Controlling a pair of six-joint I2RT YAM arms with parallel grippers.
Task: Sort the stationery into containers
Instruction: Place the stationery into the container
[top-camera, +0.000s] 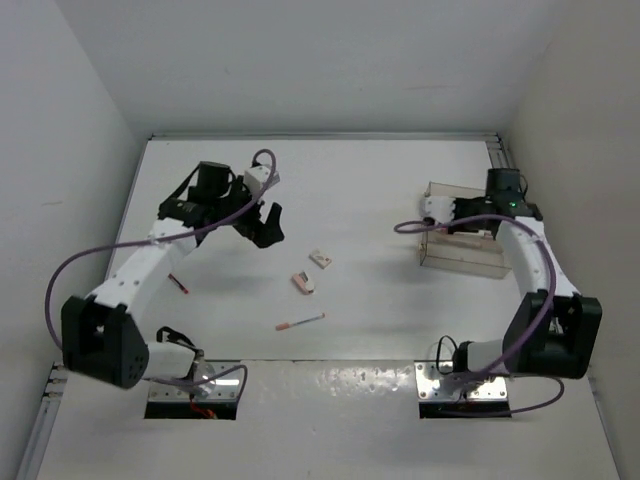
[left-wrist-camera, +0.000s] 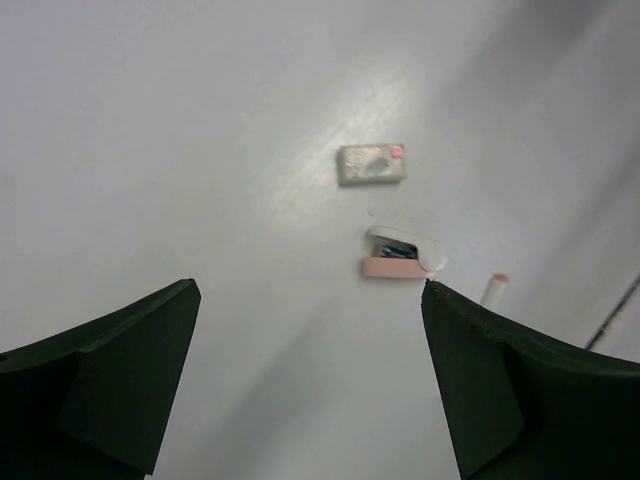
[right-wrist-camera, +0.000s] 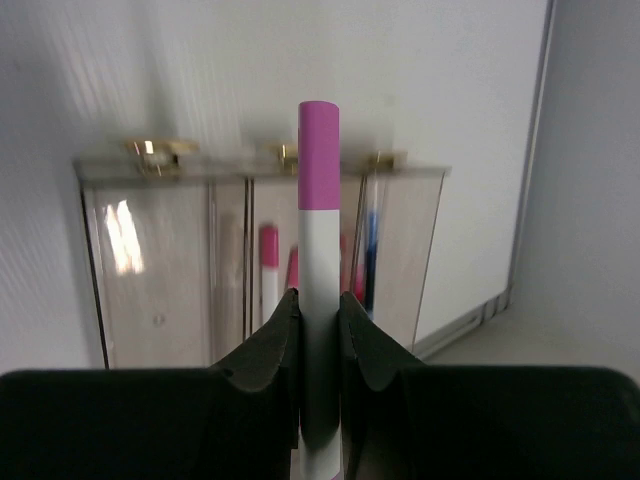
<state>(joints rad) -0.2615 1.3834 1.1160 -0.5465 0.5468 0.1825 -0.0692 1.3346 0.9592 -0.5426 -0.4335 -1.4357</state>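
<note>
The pink-capped pen (right-wrist-camera: 318, 250) in my right gripper (right-wrist-camera: 318, 305) sticks straight out past my fingertips. Its long side runs in line with my fingers. The pink cap is at the far end and points at the clear box (right-wrist-camera: 150, 260). The rest of the pen is white. My two black fingers are squeezed tight on the white part, one on each side.

The clear box sits on the right side of the table (top-camera: 380, 180), just in front of my right gripper. It has thin walls inside that make long slots. Other pens (right-wrist-camera: 269, 255) are already in the slots, some with pink or red ends and one blue.

My right arm reaches forward and then bends in toward the left, over the box.

My left arm stretches forward on the left side of the table. My left gripper (left-wrist-camera: 310, 290) hangs above the table with its fingers spread wide apart, and nothing is in it. Below it lie a small stapler and an eraser, near each other but not touching. The grey-white eraser (left-wrist-camera: 371, 164) has a red spot. The pink and white stapler (left-wrist-camera: 403, 257) is closer to me.

A loose white pen (top-camera: 300, 322) lies on the table nearer my bases, mostly running left to right. A small red pen (top-camera: 179, 283) lies beside my left arm.
</note>
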